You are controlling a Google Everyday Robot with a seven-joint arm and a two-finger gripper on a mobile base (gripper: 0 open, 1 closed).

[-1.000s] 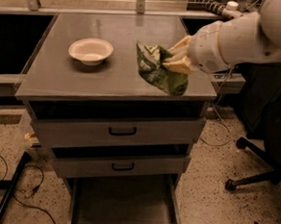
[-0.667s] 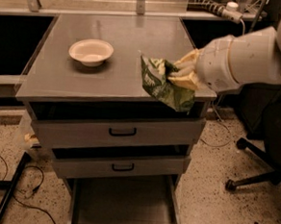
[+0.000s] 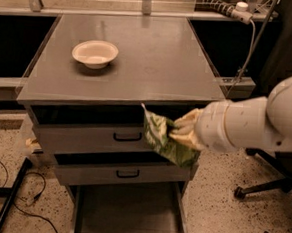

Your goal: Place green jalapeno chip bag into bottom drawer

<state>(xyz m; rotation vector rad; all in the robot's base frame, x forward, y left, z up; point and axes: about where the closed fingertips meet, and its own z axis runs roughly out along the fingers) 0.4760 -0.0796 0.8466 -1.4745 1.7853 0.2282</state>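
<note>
The gripper [image 3: 179, 133] sits right of the frame's centre, its pale fingers [image 3: 186, 122] clamped on the right edge of the bag [image 3: 157, 135]. The bag hangs in the air in front of the cabinet, its crumpled green foil overlapping the right end of the upper drawer front [image 3: 84, 137] and reaching down toward the lower front [image 3: 97, 172]. The white arm [image 3: 245, 126] runs from the gripper out to the right edge of the frame. Below the bag, at the bottom centre, the bottom drawer [image 3: 126, 215] stands pulled out, its flat grey floor showing between thin side rails; the bag is above it and slightly to its right, not touching it. Both drawer fronts carry black handles and look slightly pulled out, with dark gaps above them. On the cabinet top [image 3: 154, 64], in the upper left, rests a white bowl [image 3: 95, 53], well apart from the bag. A chair base [image 3: 261, 186] stands on the speckled floor at the right, and dark cables [image 3: 15, 192] lie at the lower left.
</note>
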